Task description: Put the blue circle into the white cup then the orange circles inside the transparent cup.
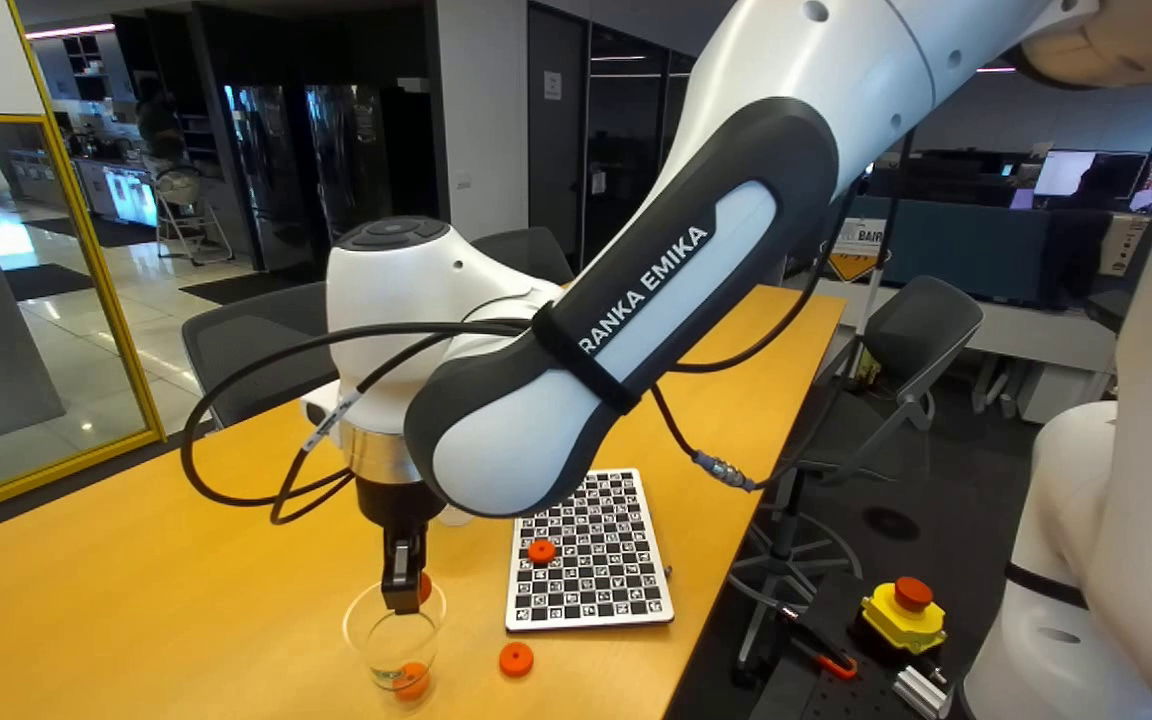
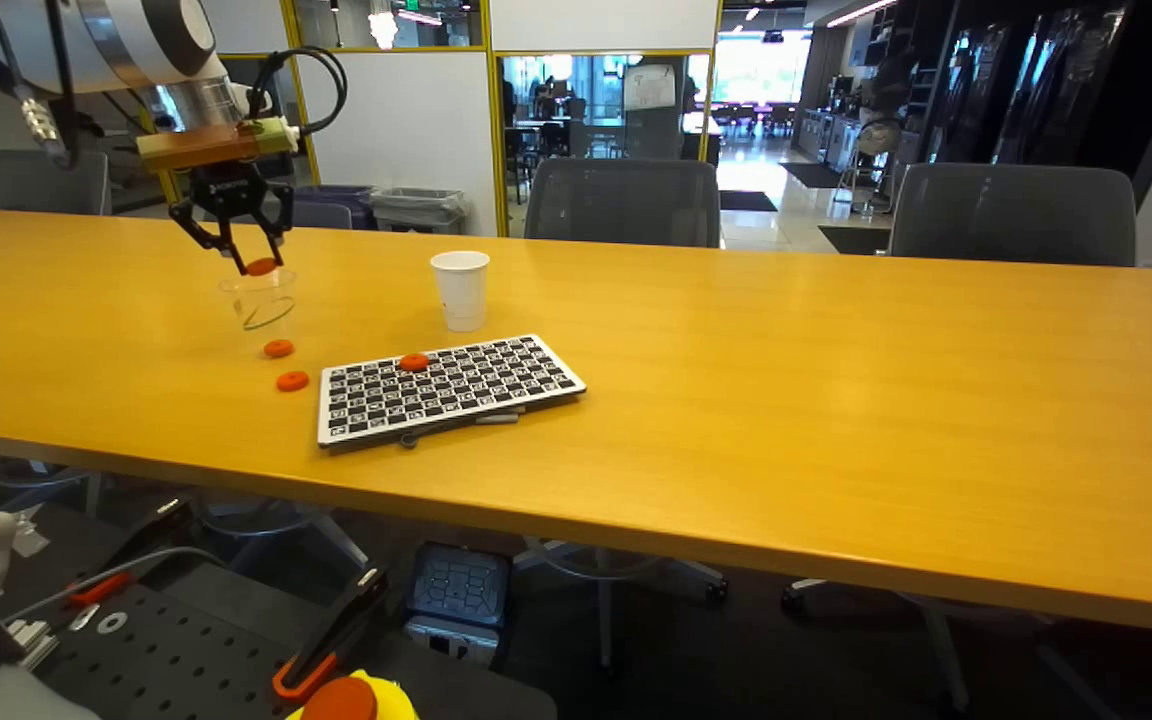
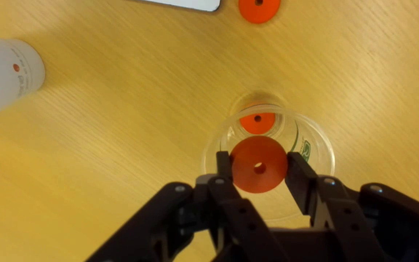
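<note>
Orange disc [image 3: 244, 151] held by gripper [image 3: 259, 162], fingers [image 3: 300, 178] clamped on edges, over clear cup [image 2: 262, 302]. Step, seemingly: orange into clear; next: center, lower, release. Second disc [image 3: 258, 127] apparently inside cup, third disc [image 1: 516, 659] on table [image 2: 836, 400], fourth disc [image 1: 541, 551] on board [image 1: 606, 570]. White cup [image 2: 460, 290] well apart; blue disc unseen.

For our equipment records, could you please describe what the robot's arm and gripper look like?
The arm is rounded and mostly white, with a black panel showing white letters, "RANKA EMIKA", a black strap, looping black cables and a silver wrist ring. The gripper is black, with two jointed, square-ended fingers.
</note>
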